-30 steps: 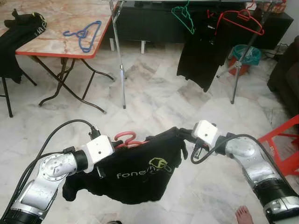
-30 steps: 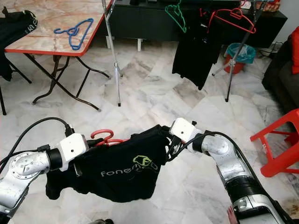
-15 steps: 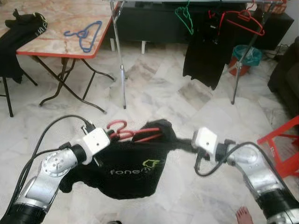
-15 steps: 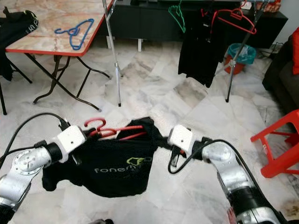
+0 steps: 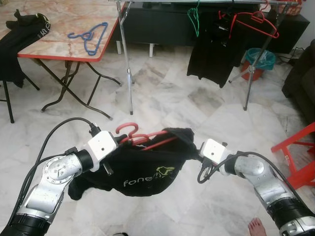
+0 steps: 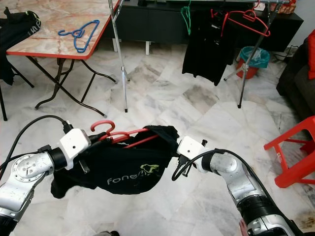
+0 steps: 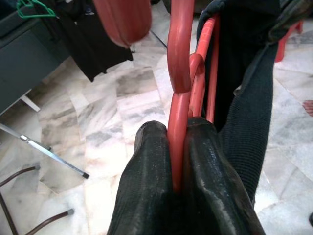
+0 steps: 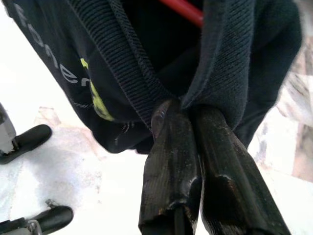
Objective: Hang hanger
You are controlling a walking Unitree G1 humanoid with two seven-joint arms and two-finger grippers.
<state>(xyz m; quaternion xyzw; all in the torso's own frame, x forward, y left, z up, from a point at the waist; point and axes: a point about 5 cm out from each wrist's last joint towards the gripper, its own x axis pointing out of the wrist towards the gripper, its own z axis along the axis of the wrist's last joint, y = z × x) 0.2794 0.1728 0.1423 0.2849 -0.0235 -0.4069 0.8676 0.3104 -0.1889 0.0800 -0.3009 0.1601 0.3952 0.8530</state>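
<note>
A white marble floor [image 5: 162, 103] fills the room. Taking the black shirt [image 5: 142, 169] held low in front of the robot as the landmark: beyond it and to its left stands a red-edged bench [image 5: 59, 37] with a marble-pattern top. A blue hanger [image 5: 88, 37] lies on that bench, and a dark garment [image 5: 17, 42] hangs over the bench's far left end. Straight beyond the shirt stands a metal rack [image 5: 127, 54], its upright pole rising from the floor. From the rack's top rail hang a green hanger [image 5: 193, 17], a second black shirt [image 5: 211, 51] and a red hanger [image 5: 253, 22]. A teal bin [image 5: 260, 58] sits on the floor past the rack's right leg. To the right of the held shirt, part of a red chair [image 5: 295, 152] shows at the edge.

The held shirt is draped on a red hanger with its hook [image 5: 129, 132] sticking up at the shirt's upper left corner, and it bears pale lettering with a yellow-green logo [image 5: 165, 173].

The left gripper [image 7: 178, 161], at the shirt's left end, is clamped tight on the hanger's red neck just below the hook. The right gripper [image 8: 183, 127], at the shirt's right end, is pinched closed on a fold of the shirt's ribbed edge.

A bare foot [image 5: 257, 227] of a person shows on the floor below and to the right of the shirt.
</note>
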